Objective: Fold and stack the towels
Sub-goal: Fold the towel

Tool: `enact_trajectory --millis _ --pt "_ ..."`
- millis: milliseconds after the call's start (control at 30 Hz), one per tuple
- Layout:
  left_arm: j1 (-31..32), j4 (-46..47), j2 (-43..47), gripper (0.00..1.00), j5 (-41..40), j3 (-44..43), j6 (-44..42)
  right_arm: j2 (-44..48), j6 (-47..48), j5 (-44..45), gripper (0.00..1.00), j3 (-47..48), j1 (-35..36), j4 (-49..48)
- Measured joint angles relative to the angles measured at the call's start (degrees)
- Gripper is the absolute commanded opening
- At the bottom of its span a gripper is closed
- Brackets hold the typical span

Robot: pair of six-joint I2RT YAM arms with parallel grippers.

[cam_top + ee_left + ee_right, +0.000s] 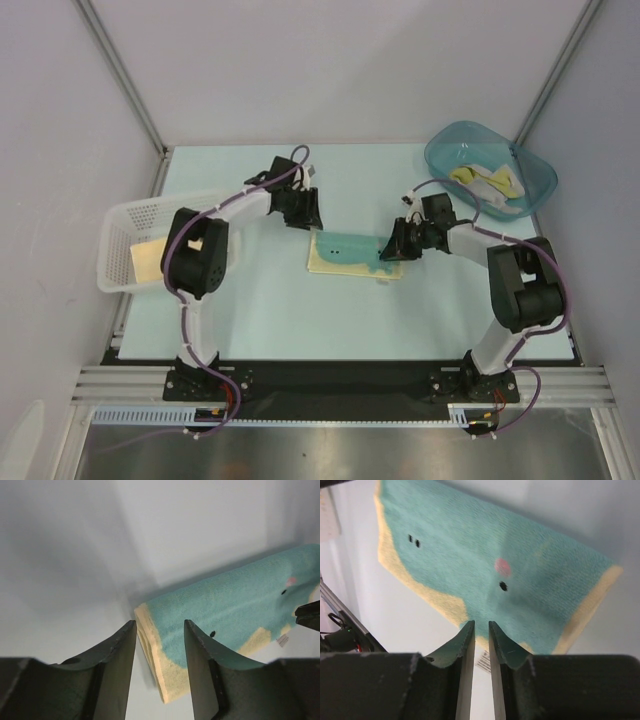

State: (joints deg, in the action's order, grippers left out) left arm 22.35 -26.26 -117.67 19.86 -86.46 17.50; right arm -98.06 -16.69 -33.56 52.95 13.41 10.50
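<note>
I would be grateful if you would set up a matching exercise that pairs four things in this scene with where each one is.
Things:
1. white mesh basket
2. teal tub
3. teal-and-yellow towel
4. crumpled cloths

Places:
A. lying flat in the middle of the table
B. at the left edge
C. inside the tub
D. at the far right corner

Pairs: 1-B, 2-D, 3-A, 4-C

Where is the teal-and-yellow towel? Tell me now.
In the top view, the teal-and-yellow towel lies folded mid-way across the table, between the left gripper and the right gripper.
</note>
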Motion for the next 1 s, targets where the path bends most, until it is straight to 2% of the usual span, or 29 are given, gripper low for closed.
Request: enact_trajectory --millis 167,300,467,533,733,1000 --pt "0.0 0.5 7.1 0.51 -1.9 3.6 0.0 1.0 -1.8 -2.2 0.23 1.8 0.5 -1.0" --pt "0.0 4.5 13.0 0.53 -1.7 12.1 1.0 0.8 -3.6 -4.2 0.22 1.9 2.6 -2.7" --pt "0.0 9.7 14.1 0.52 1.4 21.6 4.1 -1.8 -6.4 -7.5 0.22 1.3 5.2 -8.5" --pt "0.0 10.8 14.0 0.55 2.5 23.7 5.0 -3.0 -7.1 -8.1 0.22 -0.5 5.6 -10.8" --pt "0.7 13.8 13.7 0.57 3.1 24.3 6.3 -6.8 -8.6 -10.4 0.22 -5.0 5.4 -15.3" --pt "1.7 14.4 12.7 0.58 2.5 24.3 6.9 -6.7 -8.6 -10.9 0.22 -5.3 5.4 -16.7"
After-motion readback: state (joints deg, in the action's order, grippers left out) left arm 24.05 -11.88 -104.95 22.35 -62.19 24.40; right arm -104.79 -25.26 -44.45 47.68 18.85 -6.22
